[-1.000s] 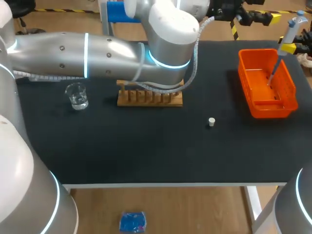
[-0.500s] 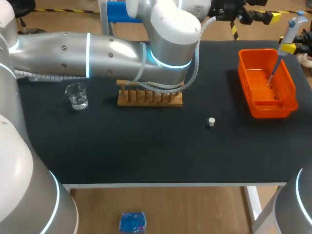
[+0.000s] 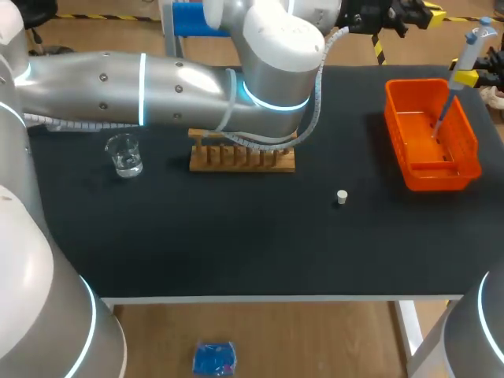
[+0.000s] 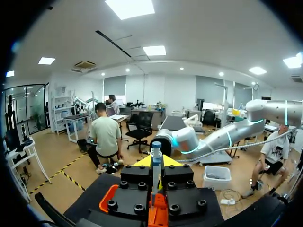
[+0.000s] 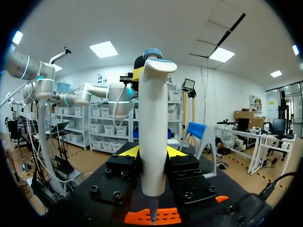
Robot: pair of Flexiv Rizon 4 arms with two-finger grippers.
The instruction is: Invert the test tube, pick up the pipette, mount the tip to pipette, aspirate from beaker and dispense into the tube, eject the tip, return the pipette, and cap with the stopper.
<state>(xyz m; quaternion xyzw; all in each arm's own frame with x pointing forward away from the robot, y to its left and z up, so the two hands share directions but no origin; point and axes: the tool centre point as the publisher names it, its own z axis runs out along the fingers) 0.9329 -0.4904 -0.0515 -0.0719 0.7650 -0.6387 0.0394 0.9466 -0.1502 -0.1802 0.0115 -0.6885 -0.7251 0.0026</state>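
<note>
My right gripper (image 3: 466, 77) is shut on the white pipette (image 3: 461, 57) with a blue button, holding it upright at the far right. The pipette's thin lower end points down into the orange bin (image 3: 466, 153). In the right wrist view the pipette (image 5: 153, 132) stands between the fingers. My left arm reaches across the far side; its gripper (image 3: 431, 11) is shut with nothing in it, apart from the pipette and level with its top. From the left wrist, the pipette (image 4: 155, 150) stands straight ahead of the gripper (image 4: 156, 163). No test tube shows.
A glass beaker (image 3: 124, 153) stands at the left. The wooden rack (image 3: 242, 158) sits mid-table, its top hidden under my left arm. A small white stopper (image 3: 342, 197) lies alone on the black mat.
My left gripper's fingers have closed but the gripper has not moved. The right gripper and the pipette have stayed put.
</note>
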